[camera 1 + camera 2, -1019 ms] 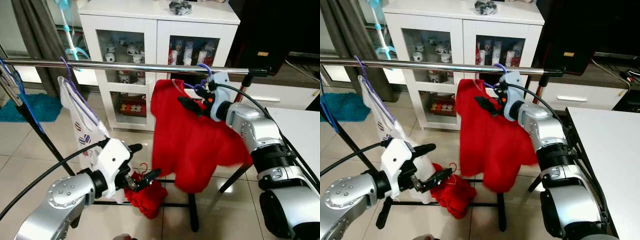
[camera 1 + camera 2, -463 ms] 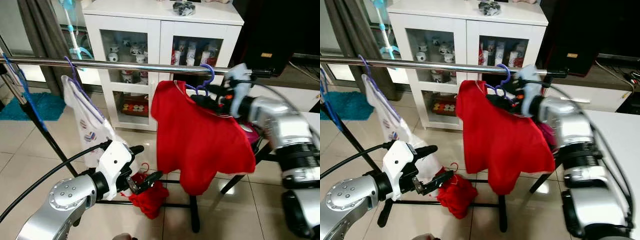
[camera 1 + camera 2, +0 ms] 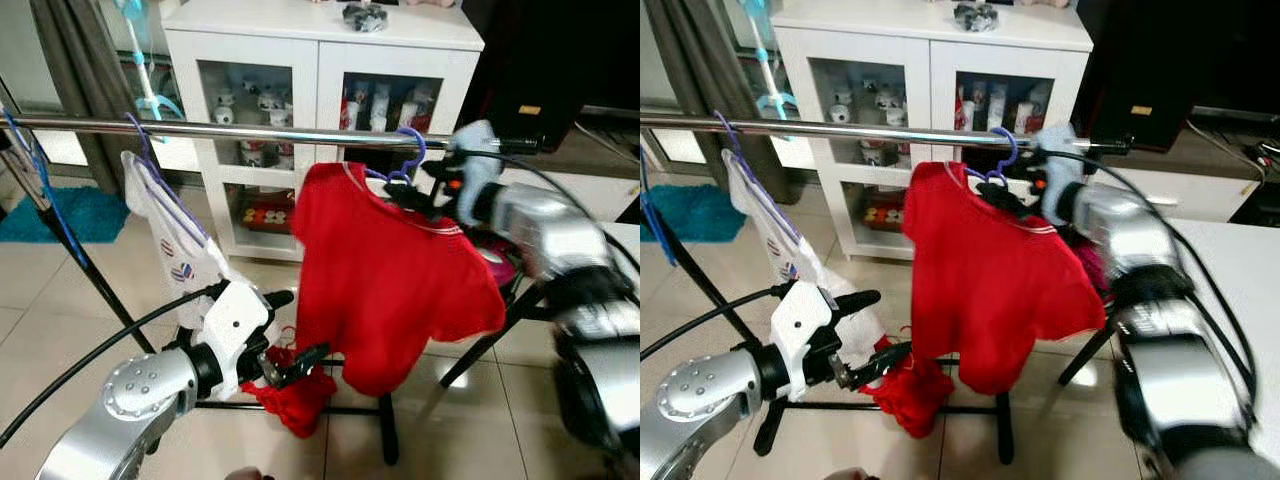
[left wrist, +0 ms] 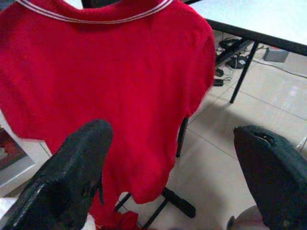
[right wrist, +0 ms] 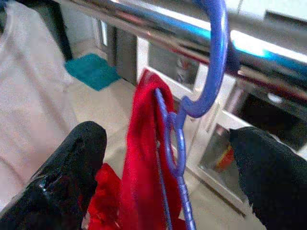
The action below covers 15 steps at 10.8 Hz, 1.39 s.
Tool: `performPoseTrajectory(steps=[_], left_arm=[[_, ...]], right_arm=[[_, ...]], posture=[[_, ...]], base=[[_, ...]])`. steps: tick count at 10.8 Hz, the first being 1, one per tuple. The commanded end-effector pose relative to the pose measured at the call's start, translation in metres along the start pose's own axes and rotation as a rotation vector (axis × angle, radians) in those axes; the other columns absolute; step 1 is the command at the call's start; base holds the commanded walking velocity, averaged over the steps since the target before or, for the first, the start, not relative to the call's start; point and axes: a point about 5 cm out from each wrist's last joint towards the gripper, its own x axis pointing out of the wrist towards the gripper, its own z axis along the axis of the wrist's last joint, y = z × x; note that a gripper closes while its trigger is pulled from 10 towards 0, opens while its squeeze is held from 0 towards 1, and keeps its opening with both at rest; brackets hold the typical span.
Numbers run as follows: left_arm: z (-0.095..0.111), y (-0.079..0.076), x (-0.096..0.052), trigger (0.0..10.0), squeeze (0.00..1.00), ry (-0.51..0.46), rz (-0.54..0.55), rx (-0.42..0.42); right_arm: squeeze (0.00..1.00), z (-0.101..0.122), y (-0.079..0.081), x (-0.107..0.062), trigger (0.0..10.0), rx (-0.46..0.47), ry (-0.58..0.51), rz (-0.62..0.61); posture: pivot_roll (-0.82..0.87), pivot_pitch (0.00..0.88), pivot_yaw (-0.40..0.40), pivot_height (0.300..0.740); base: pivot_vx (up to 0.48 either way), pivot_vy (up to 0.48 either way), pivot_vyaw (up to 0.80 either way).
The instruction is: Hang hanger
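Blue plastic hanger [image 5: 180, 129], thin-framed, hook [image 5: 214, 62] curved over chrome rail [image 3: 250, 132] and resting on it. Carries red shirt [image 3: 390, 280] with white-trimmed collar; shirt hangs full length, tilted, hem above rack foot [image 3: 388, 430]. Hanger sits toward right end of rail, in front of white cabinet [image 3: 320, 60].

Right gripper [image 5: 168, 158] raised at hanger's neck, just below rail; fingers [image 5: 72, 167] spread wide either side of neck, apart from it, nothing grasped. Arm blurred in head views.

Left gripper [image 3: 290, 340] low in front of rack, near shirt's lower edge; fingers [image 4: 72, 177] parted, empty, not touching shirt.

Second hanger [image 3: 150, 175], purple, further left on rail, bearing white garment [image 3: 180, 260] with small red and blue marks. Red cloth [image 3: 295, 400] bunched on floor by rack base. White table [image 4: 268, 19] to right. Teal mat [image 3: 50, 215] on tiles far left.
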Motion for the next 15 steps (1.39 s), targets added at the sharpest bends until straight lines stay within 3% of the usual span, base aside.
performPoseTrajectory(steps=[1, 3, 4, 5, 9, 15], left_arm=[[0.0, 0.002, 0.001, 10.0, 0.0, 0.004, 0.004, 0.009], [0.0, 0.001, 0.001, 10.0, 0.0, 0.0, 0.013, 0.002], [-0.001, 0.001, 0.0, 10.0, 0.0, 0.0, 0.019, -0.003], [-0.001, 0.001, 0.0, 10.0, 0.0, 0.001, 0.019, -0.003], [-0.002, 0.0, 0.001, 10.0, 0.0, 0.001, 0.018, -0.005], [-0.002, 0.003, 0.001, 10.0, 0.0, 0.002, 0.023, -0.001]], right_arm=[[0.0, 0.001, -0.004, 0.002, 10.0, -0.017, 0.017, -0.042], [0.0, -0.002, -0.008, 0.004, 10.0, -0.003, 0.045, -0.077], [0.0, -0.003, -0.009, 0.006, 4.6, 0.022, 0.046, -0.064], [0.0, -0.004, -0.01, 0.006, 0.0, 0.032, 0.044, -0.059], [0.0, -0.004, -0.015, 0.004, 0.0, 0.101, 0.018, -0.097], [0.0, -0.004, -0.007, 0.012, 0.0, 0.133, -0.007, -0.085]], posture=[[0.03, 0.0, -0.018, 0.74], [0.03, 0.0, -0.029, 0.74], [0.04, 0.0, -0.033, 0.74], [0.04, 0.0, -0.033, 0.74], [0.03, 0.0, -0.024, 0.74], [0.04, 0.0, -0.026, 0.74]], base=[[0.0, 0.0, 0.0], [0.0, 0.0, 0.0], [0.0, 0.0, 0.0], [0.0, 0.0, 0.0], [0.0, 0.0, 0.0], [0.0, 0.0, 0.0]])
